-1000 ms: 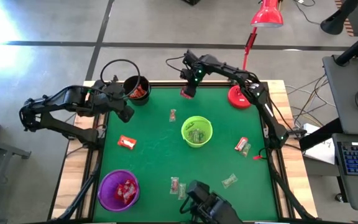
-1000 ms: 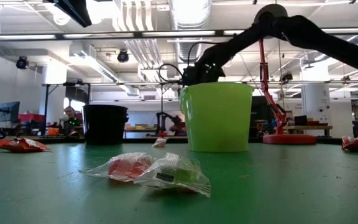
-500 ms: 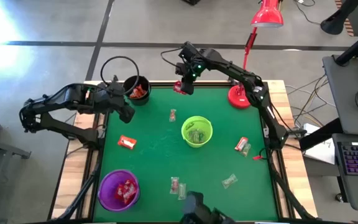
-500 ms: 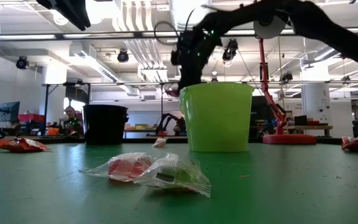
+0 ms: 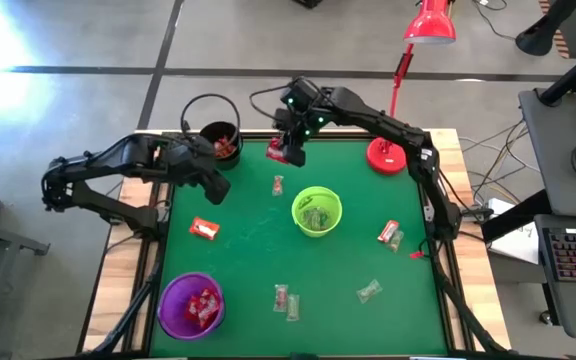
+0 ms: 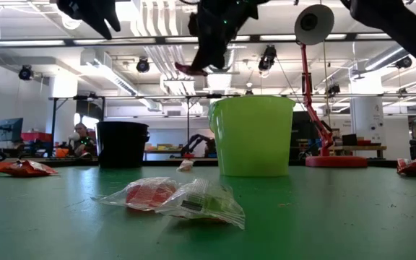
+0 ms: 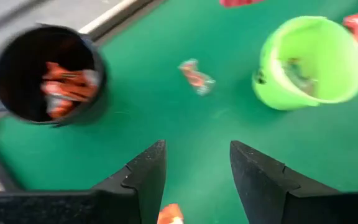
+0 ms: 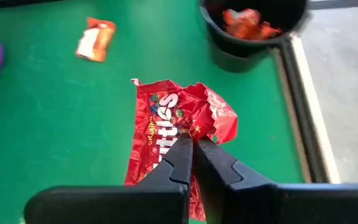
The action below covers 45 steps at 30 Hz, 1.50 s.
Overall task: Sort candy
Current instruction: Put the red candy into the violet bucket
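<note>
My right gripper (image 5: pixel 288 150) is high over the table's far edge, just right of the black cup (image 5: pixel 220 140), and is shut on a red candy packet (image 8: pixel 166 134). The low view shows that packet (image 6: pixel 190 70) well above the green cup (image 6: pixel 251 136). My left gripper (image 7: pixel 194 168) hovers open and empty over the cloth near the black cup (image 7: pixel 48 74), which holds orange-red candy. The green cup (image 5: pixel 317 211) and the purple cup (image 5: pixel 191 303) each hold candy. An orange packet (image 5: pixel 204 229) and several small wrapped sweets lie flat on the cloth. My right gripper pinches the red packet's crumpled part (image 8: pixel 199 124) between its two fingers. The fingers slant down at it from above. The packet is lifted clear of the table and hangs creased below and ahead of the fingertips (image 8: pixel 185 149).
A red lamp base (image 5: pixel 384 156) stands at the far right corner. Loose sweets lie at the centre (image 5: pixel 278 184), at the right (image 5: pixel 389 235) and near the front edge (image 5: pixel 286 300), (image 5: pixel 369 291). Green cloth between the cups is not bare.
My right gripper has risen steeply with the red packet, from behind the green cup's rim to well above it. It has also gone toward the table's left, toward the black cup. My left gripper has shifted slightly toward the table's right.
</note>
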### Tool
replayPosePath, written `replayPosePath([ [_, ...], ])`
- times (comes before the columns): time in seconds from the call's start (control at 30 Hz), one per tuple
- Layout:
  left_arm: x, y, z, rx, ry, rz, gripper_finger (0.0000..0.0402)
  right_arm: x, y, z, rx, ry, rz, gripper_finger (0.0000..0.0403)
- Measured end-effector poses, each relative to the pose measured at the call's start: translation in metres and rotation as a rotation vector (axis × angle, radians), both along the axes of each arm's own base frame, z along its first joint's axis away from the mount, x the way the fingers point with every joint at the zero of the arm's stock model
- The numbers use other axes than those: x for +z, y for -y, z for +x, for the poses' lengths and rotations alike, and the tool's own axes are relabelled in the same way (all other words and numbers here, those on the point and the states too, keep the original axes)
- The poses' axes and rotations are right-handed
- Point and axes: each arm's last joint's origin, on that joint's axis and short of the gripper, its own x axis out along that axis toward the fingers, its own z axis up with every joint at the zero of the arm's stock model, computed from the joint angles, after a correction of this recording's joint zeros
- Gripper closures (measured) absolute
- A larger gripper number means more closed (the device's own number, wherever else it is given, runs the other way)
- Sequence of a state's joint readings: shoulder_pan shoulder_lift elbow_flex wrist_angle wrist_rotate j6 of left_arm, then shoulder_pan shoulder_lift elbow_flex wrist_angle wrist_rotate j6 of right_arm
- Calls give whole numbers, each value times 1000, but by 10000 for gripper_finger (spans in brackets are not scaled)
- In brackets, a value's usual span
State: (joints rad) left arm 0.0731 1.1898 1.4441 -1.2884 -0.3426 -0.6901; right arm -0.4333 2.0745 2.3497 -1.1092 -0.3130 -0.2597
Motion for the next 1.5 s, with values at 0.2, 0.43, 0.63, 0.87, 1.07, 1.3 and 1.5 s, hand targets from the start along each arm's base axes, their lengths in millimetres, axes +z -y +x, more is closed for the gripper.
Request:
replayPosePath([
  [0.2,0,2,10,-60,48,-60,244,12,-36,6,43,19,24,394],
  [0.43,10,8,21,-210,224,-226,244,32,-79,5,78,58,55,394],
  [0.63,12,8,23,-236,260,-248,244,51,-115,-1,70,81,4,394],
  [0.87,17,10,38,-331,362,-277,245,56,-138,1,96,112,5,394],
  [1.07,18,11,42,-359,386,-277,245,55,-142,1,54,100,-19,394],
  [1.3,11,10,54,-360,364,-275,245,55,-141,2,47,103,-16,394],
  [1.5,2,6,66,-335,310,-166,245,55,-141,1,41,98,-14,394],
])
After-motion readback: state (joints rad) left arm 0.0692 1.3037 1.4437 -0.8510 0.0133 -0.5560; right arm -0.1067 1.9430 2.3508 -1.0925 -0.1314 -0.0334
